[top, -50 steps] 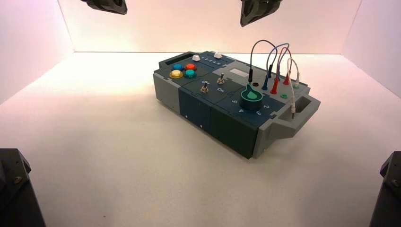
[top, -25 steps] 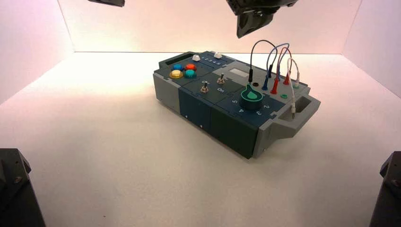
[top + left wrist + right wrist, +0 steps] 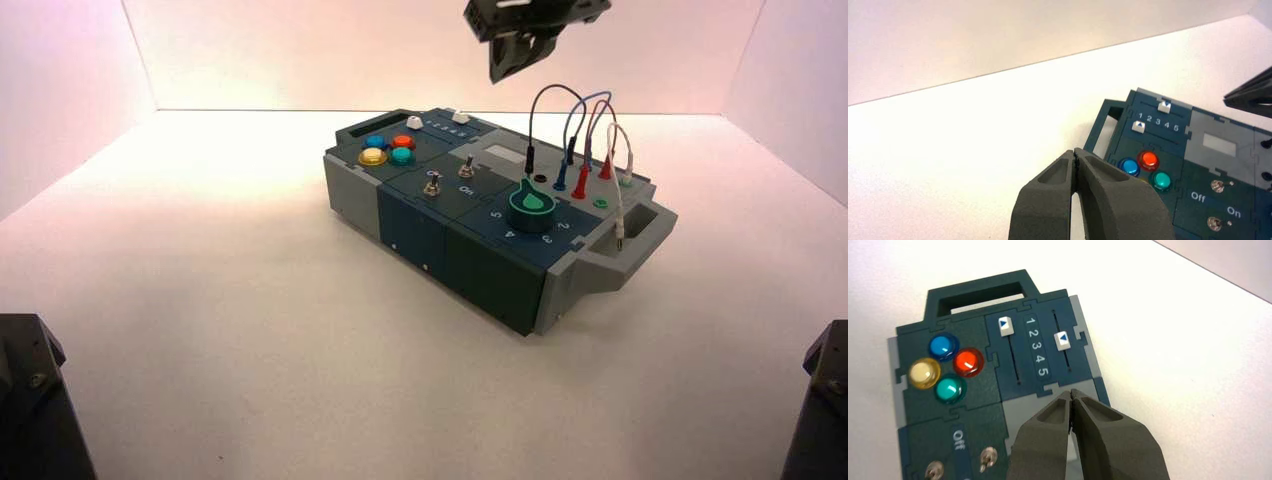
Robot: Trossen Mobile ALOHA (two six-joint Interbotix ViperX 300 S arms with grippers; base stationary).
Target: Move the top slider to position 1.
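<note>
The top slider (image 3: 1062,340) is a small white blocky knob in the far track of the dark blue panel, about level with digits 2 and 3. It also shows as the top slider (image 3: 461,116) (image 3: 1164,106). Position 1 (image 3: 1029,320) (image 3: 1140,116) heads the row of small numerals between the two tracks. My right gripper (image 3: 498,72) (image 3: 1071,392) is shut and empty, hanging in the air above the box's far end, short of the slider. My left gripper (image 3: 1075,152) is shut, high up to the left of the box and out of the high view.
A second white slider (image 3: 1005,325) sits beside digit 1, next to the blue, red, yellow and green buttons (image 3: 948,367). Two toggle switches (image 3: 448,177), a green dial (image 3: 532,203) and plugged wires (image 3: 585,140) fill the rest of the box (image 3: 500,280).
My right gripper has come left and a little lower, toward the box's far end. The left gripper has risen out of the high view's top edge.
</note>
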